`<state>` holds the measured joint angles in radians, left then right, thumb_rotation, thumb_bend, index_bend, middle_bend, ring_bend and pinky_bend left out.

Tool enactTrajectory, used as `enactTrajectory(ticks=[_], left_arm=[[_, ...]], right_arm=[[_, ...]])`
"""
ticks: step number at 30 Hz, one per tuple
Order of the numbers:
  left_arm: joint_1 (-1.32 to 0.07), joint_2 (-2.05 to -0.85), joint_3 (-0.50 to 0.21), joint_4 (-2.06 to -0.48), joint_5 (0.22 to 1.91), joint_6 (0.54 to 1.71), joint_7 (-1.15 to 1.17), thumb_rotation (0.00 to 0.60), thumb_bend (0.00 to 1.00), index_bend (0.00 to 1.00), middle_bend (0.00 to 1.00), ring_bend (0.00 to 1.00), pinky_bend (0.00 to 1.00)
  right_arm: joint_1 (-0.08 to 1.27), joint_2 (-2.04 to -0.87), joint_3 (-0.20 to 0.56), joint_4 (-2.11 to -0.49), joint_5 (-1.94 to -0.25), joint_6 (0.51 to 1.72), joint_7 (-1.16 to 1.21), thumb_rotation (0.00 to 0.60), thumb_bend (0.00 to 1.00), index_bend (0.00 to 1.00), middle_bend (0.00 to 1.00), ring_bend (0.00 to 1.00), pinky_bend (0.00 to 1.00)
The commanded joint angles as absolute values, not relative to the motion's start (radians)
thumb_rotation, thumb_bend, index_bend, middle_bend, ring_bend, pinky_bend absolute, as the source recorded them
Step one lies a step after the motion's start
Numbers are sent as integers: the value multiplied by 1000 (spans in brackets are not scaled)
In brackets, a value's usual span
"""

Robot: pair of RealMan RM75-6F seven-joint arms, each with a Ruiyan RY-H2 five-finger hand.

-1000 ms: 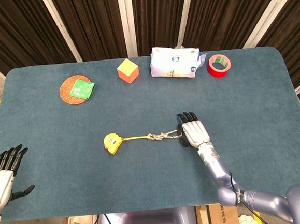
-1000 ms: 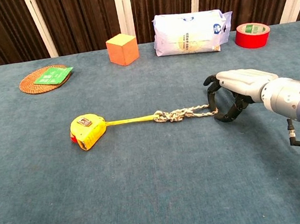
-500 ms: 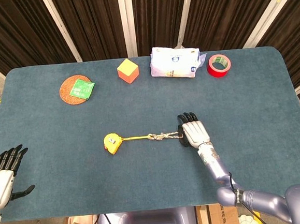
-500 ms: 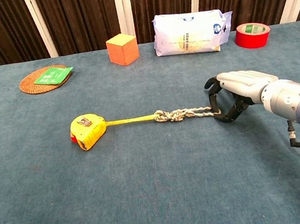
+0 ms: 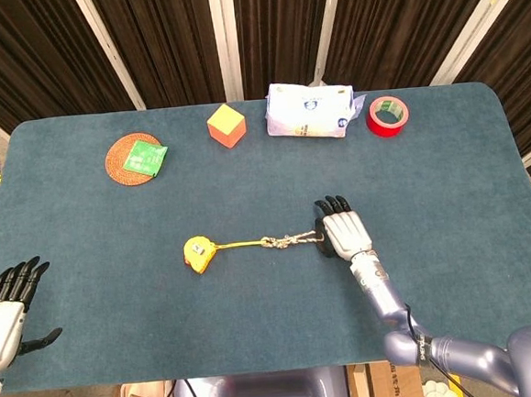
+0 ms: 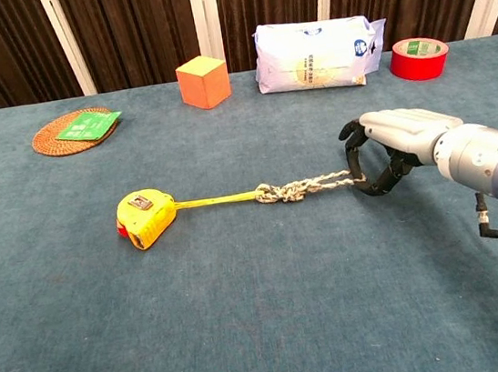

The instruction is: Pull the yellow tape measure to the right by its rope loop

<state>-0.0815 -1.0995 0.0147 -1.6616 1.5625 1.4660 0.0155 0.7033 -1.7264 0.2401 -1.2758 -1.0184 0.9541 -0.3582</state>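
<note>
With the rope loop [image 6: 333,180] hooked in the curled fingers of the right hand [image 6: 382,152], just right of the yellow tape measure [image 6: 146,217], a steady rightward drag is called for, the rope kept low so the hook is not slipped.

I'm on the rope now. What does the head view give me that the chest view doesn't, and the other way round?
Only the head view shows the left hand, open at the near left table edge. Only the chest view shows, side-on, the right hand with its fingers hooked around the rope loop. Both show the yellow tape measure with its tape drawn out to the knotted rope, plus the orange cube, tissue pack, red tape roll and coaster.
</note>
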Motion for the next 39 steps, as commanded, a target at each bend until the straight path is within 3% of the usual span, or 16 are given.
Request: enactTrajectory(ticks=[1,39], left_arm=[[-82,-1099,15,-1662,1562,1465,15,600,0,0,0,0,0],[-78,-1098,19,-1672,1567,1472,24,600,0,0,0,0,0]], right_arm=[[705,-1712,250,-1290,-1019,965,-365,600,460,649,159,0,0],[630,-1473,267,-1350,-953,1019,-360,600,465,653,159,0,0]])
